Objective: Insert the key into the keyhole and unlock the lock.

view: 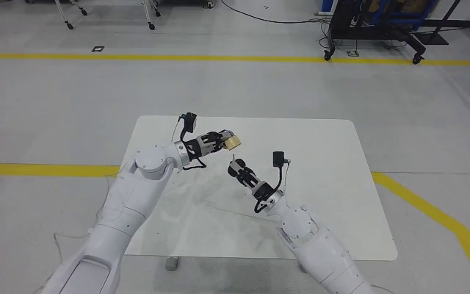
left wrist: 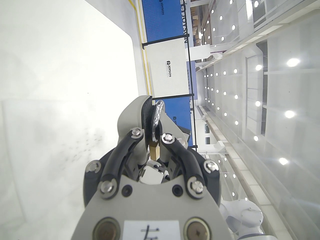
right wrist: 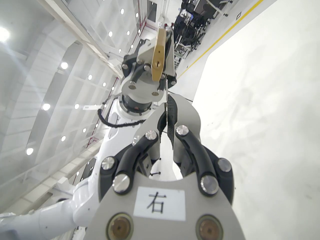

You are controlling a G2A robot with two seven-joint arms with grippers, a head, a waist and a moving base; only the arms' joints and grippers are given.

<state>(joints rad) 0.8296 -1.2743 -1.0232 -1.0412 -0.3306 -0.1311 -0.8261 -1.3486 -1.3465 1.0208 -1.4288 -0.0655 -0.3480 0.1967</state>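
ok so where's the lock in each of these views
Top view: lock in the left gripper, over the far half of the table.
Left wrist view: lock clamped between that gripper's own fingers.
Right wrist view: lock just beyond the key in the right gripper.
Shared landmark: the white table.

The left gripper (view: 225,140) is closed on the lock (view: 233,141), with its fingers (left wrist: 132,116) pressed against either side. The right gripper (view: 235,168) is clamped on the key (right wrist: 166,87) — the thin blade sticks out past its fingertips and points at the left gripper just ahead of it. Both arms bend at the elbow and angle inward with raised wrists, so the two grippers face each other tip to tip — near, with a small gap between their fingertips.
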